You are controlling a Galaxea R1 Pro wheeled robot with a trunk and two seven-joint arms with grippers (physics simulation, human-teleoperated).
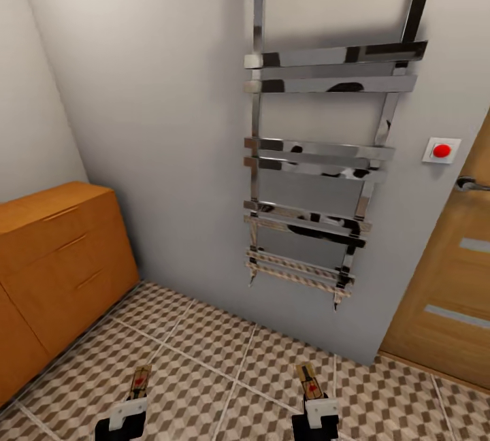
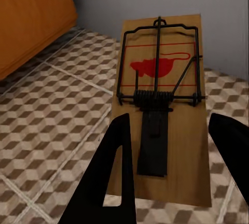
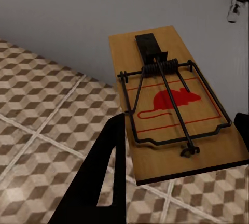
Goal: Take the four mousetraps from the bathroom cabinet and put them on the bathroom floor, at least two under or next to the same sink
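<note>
Each of my grippers holds a mousetrap above the cube-patterned bathroom floor (image 1: 224, 359). My left gripper (image 1: 129, 410) is shut on a tan board with dark wire and a red mouse mark, the left mousetrap (image 1: 139, 380) (image 2: 161, 105). My right gripper (image 1: 316, 407) is shut on a second mousetrap (image 1: 308, 378) (image 3: 171, 105). In each wrist view black fingers (image 2: 111, 177) (image 3: 106, 172) flank the board. The orange-brown cabinet (image 1: 58, 257) stands at the left with its drawers closed. The sink is out of view.
A chrome towel rail (image 1: 320, 148) hangs on the grey wall ahead. A wooden door (image 1: 449, 291) with a handle is at the right, beside a white switch with a red button (image 1: 441, 150). Tiled floor stretches between cabinet and door.
</note>
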